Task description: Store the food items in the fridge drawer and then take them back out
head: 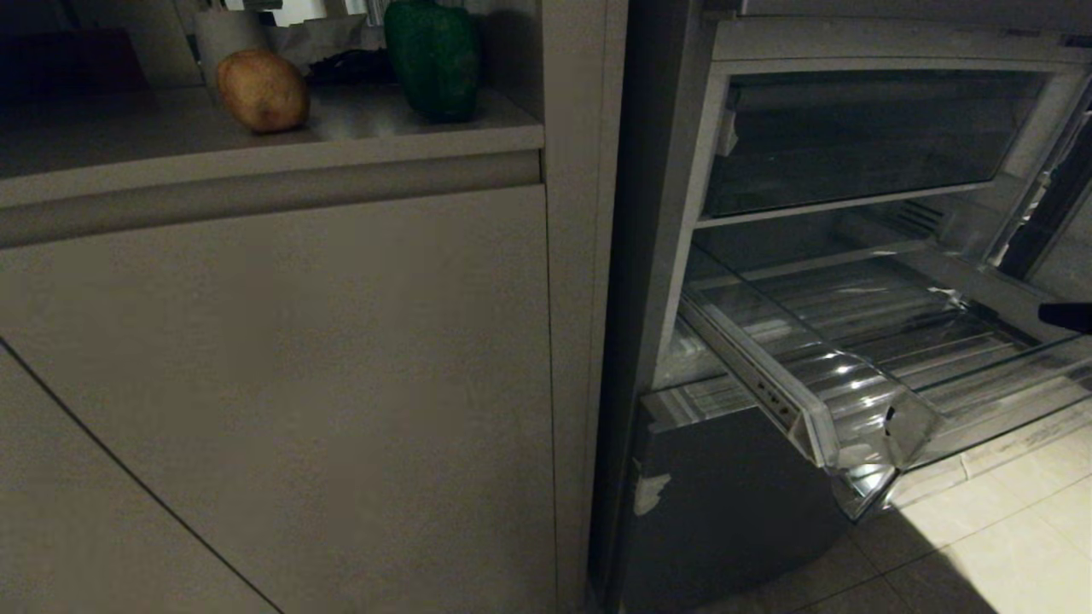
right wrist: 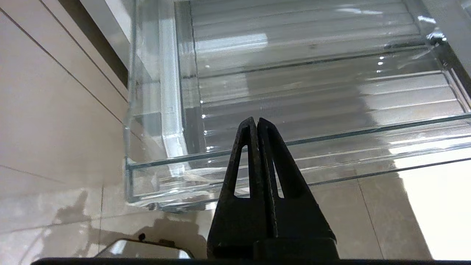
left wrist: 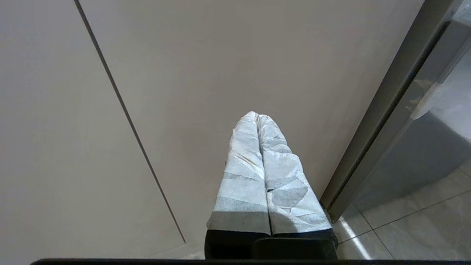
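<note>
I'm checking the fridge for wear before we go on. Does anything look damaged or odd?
Yes. The grey panel below the pulled-out fridge drawer has a pale chipped patch near its left edge, like scraped finish. The drawer's front corner also shows a small dark mark; whether it's a crack is unclear.

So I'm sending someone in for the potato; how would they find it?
Left of the open fridge runs a counter above plain cupboard fronts. The potato lies on it near the front edge. It is the rounded tan-brown lump; the green pepper to its right is taller and glossy.
</note>
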`<state>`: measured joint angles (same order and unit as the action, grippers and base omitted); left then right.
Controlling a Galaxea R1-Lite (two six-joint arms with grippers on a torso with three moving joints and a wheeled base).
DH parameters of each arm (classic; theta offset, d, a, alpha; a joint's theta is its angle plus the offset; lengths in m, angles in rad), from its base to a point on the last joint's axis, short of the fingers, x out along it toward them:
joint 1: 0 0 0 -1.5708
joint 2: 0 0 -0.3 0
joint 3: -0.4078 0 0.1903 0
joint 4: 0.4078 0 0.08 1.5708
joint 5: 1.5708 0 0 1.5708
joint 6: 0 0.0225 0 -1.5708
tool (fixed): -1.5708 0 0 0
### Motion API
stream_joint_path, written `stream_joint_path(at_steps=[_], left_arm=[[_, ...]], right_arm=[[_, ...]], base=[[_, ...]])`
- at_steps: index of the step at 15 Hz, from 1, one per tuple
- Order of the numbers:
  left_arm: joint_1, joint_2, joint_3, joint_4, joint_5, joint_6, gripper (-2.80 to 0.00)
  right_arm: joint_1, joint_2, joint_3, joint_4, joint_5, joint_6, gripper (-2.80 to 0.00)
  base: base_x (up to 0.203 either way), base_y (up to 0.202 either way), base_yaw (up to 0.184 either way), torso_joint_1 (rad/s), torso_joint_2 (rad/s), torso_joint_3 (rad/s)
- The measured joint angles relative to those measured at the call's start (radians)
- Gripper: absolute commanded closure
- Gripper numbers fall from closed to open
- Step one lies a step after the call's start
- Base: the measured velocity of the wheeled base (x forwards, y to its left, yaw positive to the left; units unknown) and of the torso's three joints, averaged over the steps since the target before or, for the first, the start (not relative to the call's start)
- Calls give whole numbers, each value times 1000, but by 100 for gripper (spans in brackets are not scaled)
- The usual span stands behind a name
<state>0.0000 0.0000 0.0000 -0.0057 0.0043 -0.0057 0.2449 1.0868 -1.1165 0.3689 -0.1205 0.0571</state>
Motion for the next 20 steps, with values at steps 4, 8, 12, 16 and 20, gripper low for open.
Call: stream_joint_path(at_steps=[4,8,12,16,20], left_arm=[[0,0,0,0,0,0,0],[0,0,0,0,0,0,0],[0,0,0,0,0,0,0],[0,0,0,0,0,0,0],[0,0,0,0,0,0,0]], right_arm=[[-11,64,-23,-1,36,-2,0],[-12,161,-41,-44,38,0,0],[-14,207,-36,-47,34,2,0],[-21,212,-33,-45,33,-6,0],[-24,206,-34,-36,32,-7,0]], base=[[0,0,0,0,0,0],[0,0,0,0,0,0],[0,0,0,0,0,0],[0,0,0,0,0,0],[0,0,0,0,0,0]])
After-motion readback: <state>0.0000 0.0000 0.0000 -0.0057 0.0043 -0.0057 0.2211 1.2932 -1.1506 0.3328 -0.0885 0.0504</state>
